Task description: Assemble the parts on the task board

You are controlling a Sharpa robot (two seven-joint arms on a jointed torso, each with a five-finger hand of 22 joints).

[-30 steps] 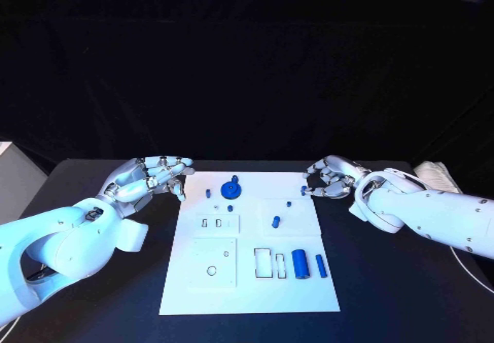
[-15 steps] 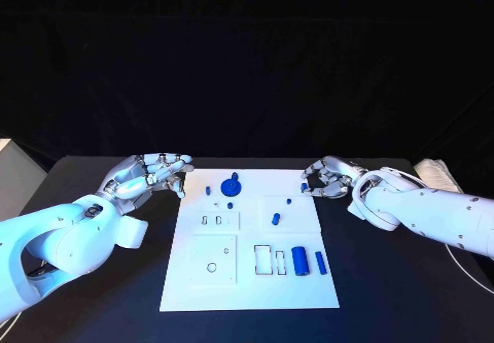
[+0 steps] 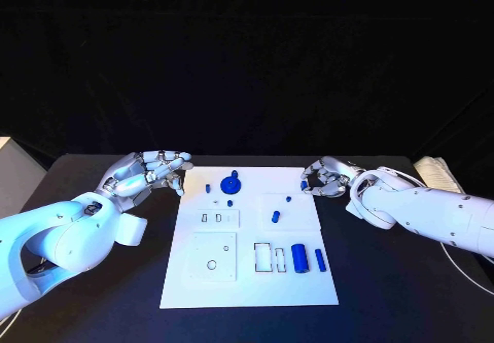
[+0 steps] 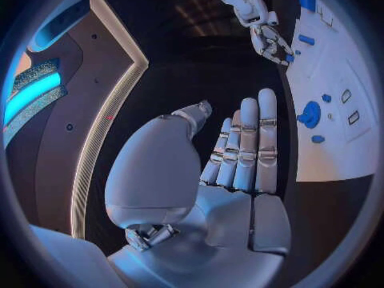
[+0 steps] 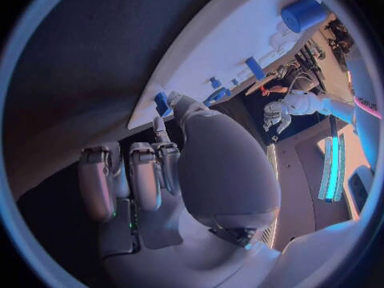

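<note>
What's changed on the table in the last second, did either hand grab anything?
Little changed. The left hand stayed beside the white task board, fingers apart, empty. The right hand hovers as before at the board's far right corner beside a small blue part; whether it holds it is unclear. The other blue parts stayed put.

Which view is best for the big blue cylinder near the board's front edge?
Head view: the big blue cylinder lies unobstructed on the task board, beside a thinner blue rod. The right wrist view catches it distorted at the rim; the left wrist view shows a cropped blue part, identity unclear.
</note>
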